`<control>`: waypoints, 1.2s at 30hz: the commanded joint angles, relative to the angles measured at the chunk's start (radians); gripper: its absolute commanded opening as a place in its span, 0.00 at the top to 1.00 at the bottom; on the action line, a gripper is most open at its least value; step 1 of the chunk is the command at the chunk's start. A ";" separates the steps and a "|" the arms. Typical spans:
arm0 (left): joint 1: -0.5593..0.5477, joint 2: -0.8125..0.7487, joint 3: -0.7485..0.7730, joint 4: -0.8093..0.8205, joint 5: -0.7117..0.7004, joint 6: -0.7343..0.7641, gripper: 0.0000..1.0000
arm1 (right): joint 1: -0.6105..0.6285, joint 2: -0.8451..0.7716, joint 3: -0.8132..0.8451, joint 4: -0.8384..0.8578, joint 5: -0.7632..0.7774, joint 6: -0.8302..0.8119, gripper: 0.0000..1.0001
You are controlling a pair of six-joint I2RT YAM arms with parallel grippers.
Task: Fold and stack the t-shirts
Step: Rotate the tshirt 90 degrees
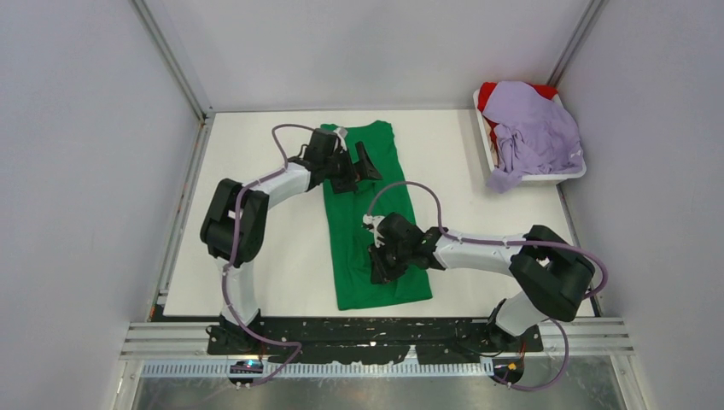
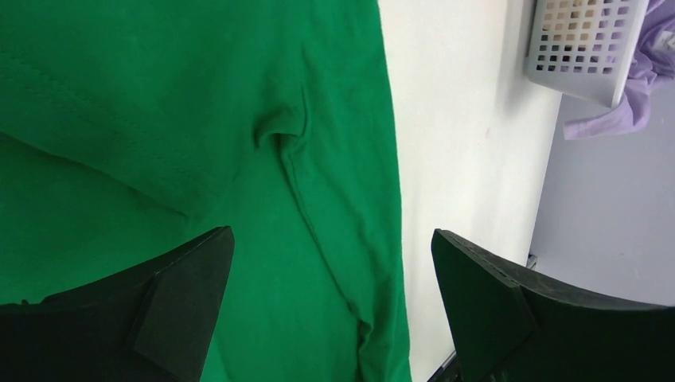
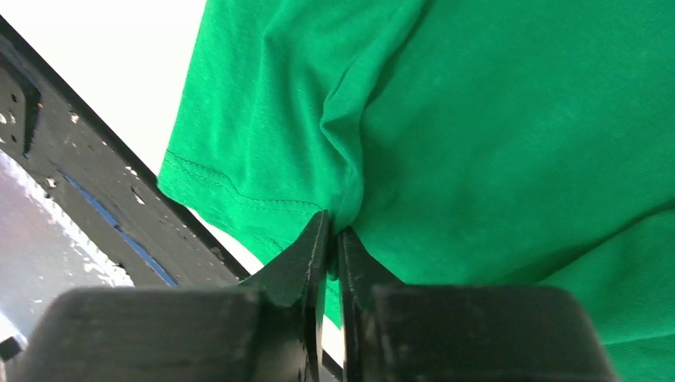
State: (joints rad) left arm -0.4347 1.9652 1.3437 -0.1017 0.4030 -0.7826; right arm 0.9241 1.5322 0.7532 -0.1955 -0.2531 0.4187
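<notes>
The green t-shirt (image 1: 367, 226) lies on the white table as a long narrow strip, running from far to near. It fills much of the left wrist view (image 2: 199, 159) and the right wrist view (image 3: 493, 119). My left gripper (image 1: 357, 165) is open and empty above the strip's far part. My right gripper (image 1: 381, 266) is shut on a pinched fold of the green t-shirt near its near hem (image 3: 231, 191). The lavender t-shirt (image 1: 534, 128) lies heaped in the tray over the red t-shirt (image 1: 488, 92).
The white perforated tray (image 1: 570, 174) stands at the far right corner and shows in the left wrist view (image 2: 585, 48). Grey walls close in the table. A black metal rail (image 1: 376, 329) runs along the near edge.
</notes>
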 commanded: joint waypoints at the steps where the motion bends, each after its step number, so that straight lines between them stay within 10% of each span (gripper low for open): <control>1: 0.021 0.031 0.003 0.008 -0.006 -0.020 0.00 | 0.025 -0.024 0.041 -0.024 0.024 0.017 0.90; 11: 0.036 0.081 0.043 -0.042 -0.001 -0.041 0.00 | 0.090 -0.138 -0.099 -0.028 -0.040 0.108 0.88; 21: 0.036 0.068 0.045 -0.045 0.017 -0.012 0.00 | 0.097 -0.307 -0.009 -0.213 0.228 0.030 0.49; 36: 0.036 0.062 0.030 -0.043 0.032 -0.001 0.00 | 0.097 -0.153 -0.016 -0.277 0.372 0.100 0.63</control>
State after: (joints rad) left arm -0.4034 2.0415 1.3579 -0.1390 0.4179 -0.8024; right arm 1.0183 1.3563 0.7258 -0.4736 0.0830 0.4965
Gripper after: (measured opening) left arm 0.995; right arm 0.396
